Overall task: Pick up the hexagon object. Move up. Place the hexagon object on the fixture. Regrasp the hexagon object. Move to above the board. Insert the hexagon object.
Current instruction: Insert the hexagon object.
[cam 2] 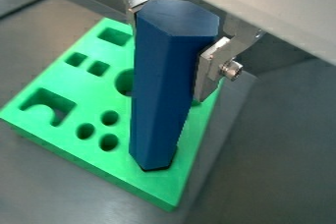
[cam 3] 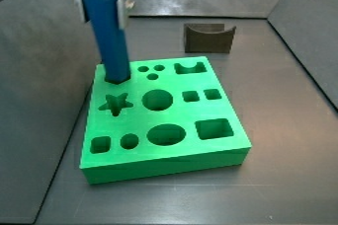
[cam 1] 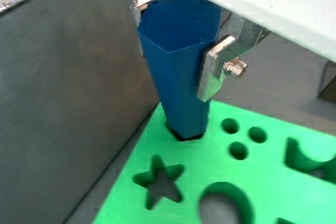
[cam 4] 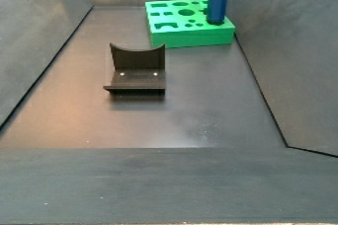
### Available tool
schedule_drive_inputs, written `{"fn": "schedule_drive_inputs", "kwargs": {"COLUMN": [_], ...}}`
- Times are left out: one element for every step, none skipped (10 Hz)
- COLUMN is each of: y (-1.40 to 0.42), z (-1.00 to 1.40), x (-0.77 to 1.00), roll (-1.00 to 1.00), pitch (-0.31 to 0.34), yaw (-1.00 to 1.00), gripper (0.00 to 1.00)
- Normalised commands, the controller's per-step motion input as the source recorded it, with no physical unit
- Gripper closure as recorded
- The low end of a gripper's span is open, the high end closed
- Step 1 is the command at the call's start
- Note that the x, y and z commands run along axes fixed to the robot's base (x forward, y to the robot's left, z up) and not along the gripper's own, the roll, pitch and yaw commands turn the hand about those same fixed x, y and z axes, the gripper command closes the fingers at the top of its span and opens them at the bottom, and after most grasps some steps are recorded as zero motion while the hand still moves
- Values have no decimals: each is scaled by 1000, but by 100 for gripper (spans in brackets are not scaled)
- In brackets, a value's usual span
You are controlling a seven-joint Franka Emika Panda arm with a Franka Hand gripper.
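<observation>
Peg upright at the board's corner hole, clamped near its top

The gripper grips the blue peg between its silver fingers — lower end at a hole in a corner of the green board. It looks stiff, light, smooth-faced — best held on flat sides; fixture stands apart.

A lab test rig: dark walled bin, green board, fixture.

Matt blue hexagon object, silvery metal end effector
</observation>
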Motion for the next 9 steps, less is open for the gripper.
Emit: {"fn": "schedule_drive_inputs", "kwargs": {"y": [0, 0, 0, 0, 11, 0, 14, 31, 154], "z": [-326, -166, -131, -277, -197, -169, -231, -269, -386], "x": [-454, -209, 0, 0, -23, -74, -83, -149, 0], "roll": [-286, -129, -139, -283, -443, -453, -426, -414, -370], "pitch": [-69, -41, -51, -104, -194, -223, -216, -204, -184], "yaw": [-194, -120, 0, -37, -237, -337, -340, -377, -186], "gripper": [100, 100, 100, 100, 100, 100, 100, 100, 100]}}
